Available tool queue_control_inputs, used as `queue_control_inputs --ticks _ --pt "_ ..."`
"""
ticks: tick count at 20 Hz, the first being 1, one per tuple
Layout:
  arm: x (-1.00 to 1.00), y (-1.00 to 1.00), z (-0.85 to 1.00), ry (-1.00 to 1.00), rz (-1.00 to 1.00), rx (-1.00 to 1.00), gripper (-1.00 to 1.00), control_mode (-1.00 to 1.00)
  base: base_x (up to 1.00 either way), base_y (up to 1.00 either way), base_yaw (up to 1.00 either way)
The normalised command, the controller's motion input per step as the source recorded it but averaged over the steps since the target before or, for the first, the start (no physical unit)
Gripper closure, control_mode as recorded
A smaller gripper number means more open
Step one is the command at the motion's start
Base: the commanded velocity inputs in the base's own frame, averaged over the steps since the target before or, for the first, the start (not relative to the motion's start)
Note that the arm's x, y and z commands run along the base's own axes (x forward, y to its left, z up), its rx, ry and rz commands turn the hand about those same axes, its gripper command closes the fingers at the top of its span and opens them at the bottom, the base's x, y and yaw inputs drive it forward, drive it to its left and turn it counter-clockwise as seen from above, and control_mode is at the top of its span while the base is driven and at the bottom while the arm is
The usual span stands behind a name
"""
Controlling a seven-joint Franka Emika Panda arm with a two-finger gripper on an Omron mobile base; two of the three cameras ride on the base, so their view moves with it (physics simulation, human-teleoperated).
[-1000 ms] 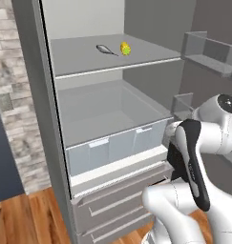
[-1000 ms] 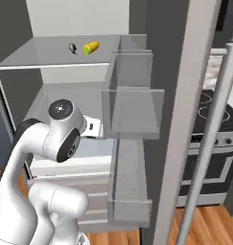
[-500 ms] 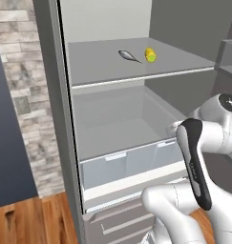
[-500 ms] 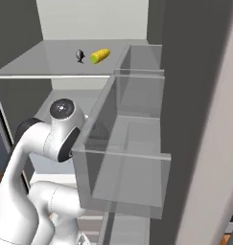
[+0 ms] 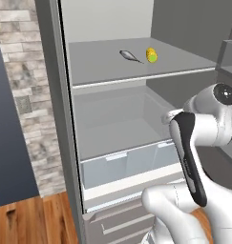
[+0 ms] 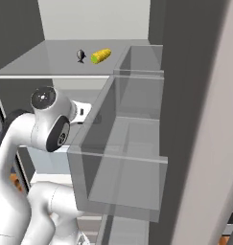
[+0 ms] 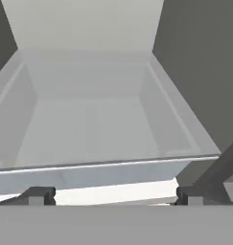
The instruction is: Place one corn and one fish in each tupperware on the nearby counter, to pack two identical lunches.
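- The short yellow bumpy corn cob (image 5: 152, 55) lies on the grey upper shelf (image 5: 98, 66) of the open fridge, toward the back; in the right base view the same cob (image 6: 101, 56) sits just beside the small slim dark-grey fish (image 6: 81, 55).
- In the left base view the fish (image 5: 129, 56) lies to the left of the cob, near it; whether the two touch I cannot tell.
- The tool (image 7: 113, 194) has its two dark fingertips set wide apart with nothing between them. It looks into the pale, translucent fridge drawer (image 7: 89, 139), below the shelf that carries the food.
- The white arm (image 5: 203, 124) stands in front of the fridge at drawer level, well below the cob and the fish.
- Handling, as a judgement: the cob looks stiff and light, and round enough to roll, so a hold across its middle, with the fingers at right angles to its length, seems safest.
- The fish is thin and low on the shelf, probably light and perhaps slippery; a hold across the thickest part of the body, ahead of the tail, should serve better than the tapered ends.
- No brand, label or writing can be read on the fridge, the shelf, the drawer or the clear door bins (image 6: 132, 143).
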Motion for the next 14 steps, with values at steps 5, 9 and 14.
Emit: queue_control_inputs --ticks 5,9,14 --pt "0.06 0.06 1.0 -0.11 -0.11 0.0 -1.0 -1.0 0.0 0.0 0.0" --pt "0.0 0.01 1.0 -0.27 -0.12 0.01 -1.0 -1.0 0.0 0.0 0.0" --pt "0.0 0.13 1.0 -0.17 -0.08 0.14 -1.0 -1.0 0.0 0.0 0.0"
